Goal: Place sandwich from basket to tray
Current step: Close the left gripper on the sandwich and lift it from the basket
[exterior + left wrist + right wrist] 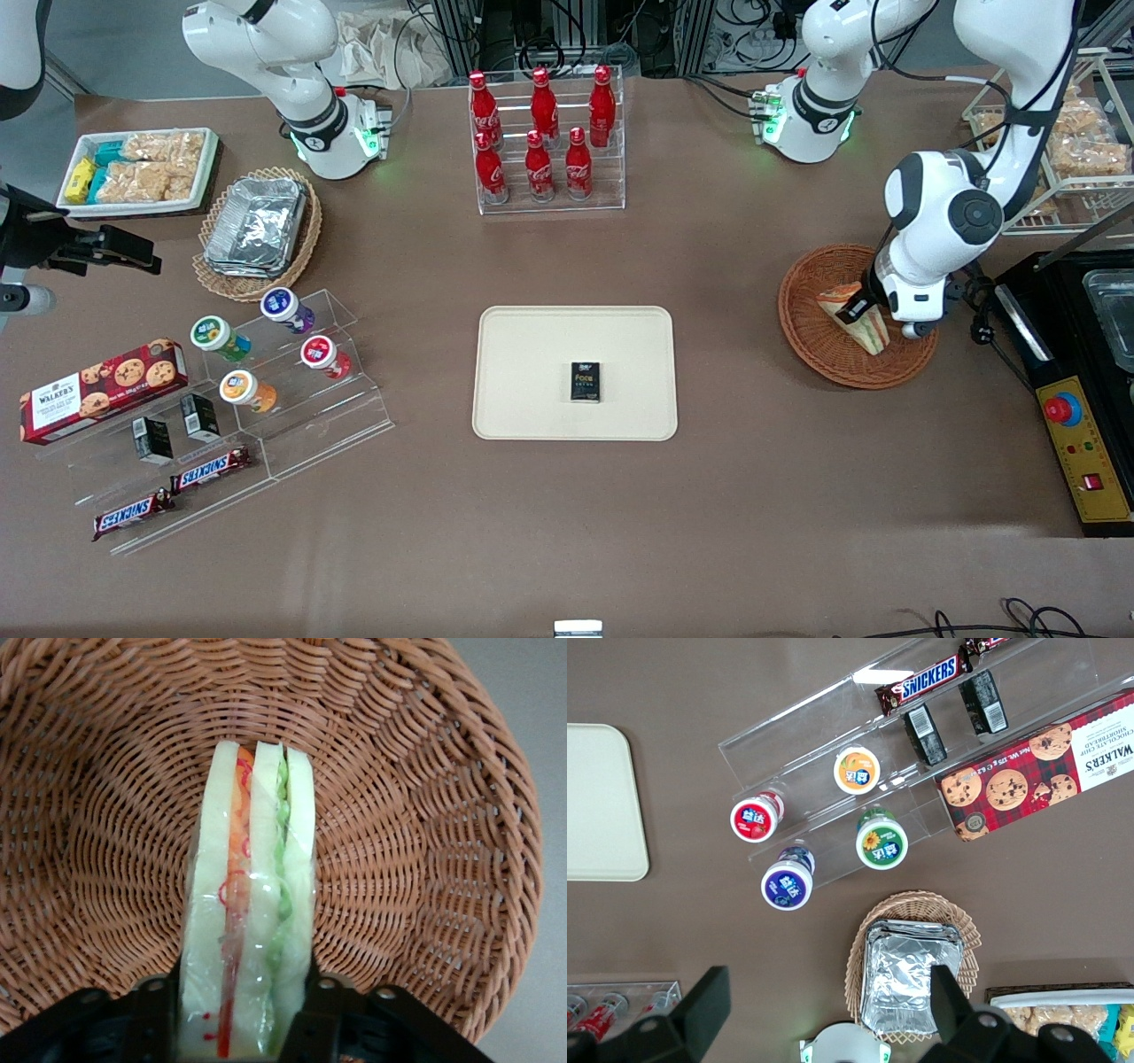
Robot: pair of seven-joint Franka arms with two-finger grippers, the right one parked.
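Note:
The sandwich (858,316) is a wrapped white-bread wedge with green and orange filling, standing on edge in the reddish-brown wicker basket (808,332) toward the working arm's end of the table. My left gripper (873,317) is down in the basket with its fingers shut on the sandwich's sides. In the left wrist view the sandwich (251,904) sits between the two black fingers (332,1019), with the basket (425,833) weave all around it. The cream-beige tray (532,372) lies at the table's middle, with a small black box (585,382) on it.
A rack of red cola bottles (545,133) stands farther from the camera than the tray. A black machine with a yellow control panel (1085,452) sits beside the basket. Acrylic shelves with cups (266,354), snack bars and a cookie box (102,387) lie toward the parked arm's end.

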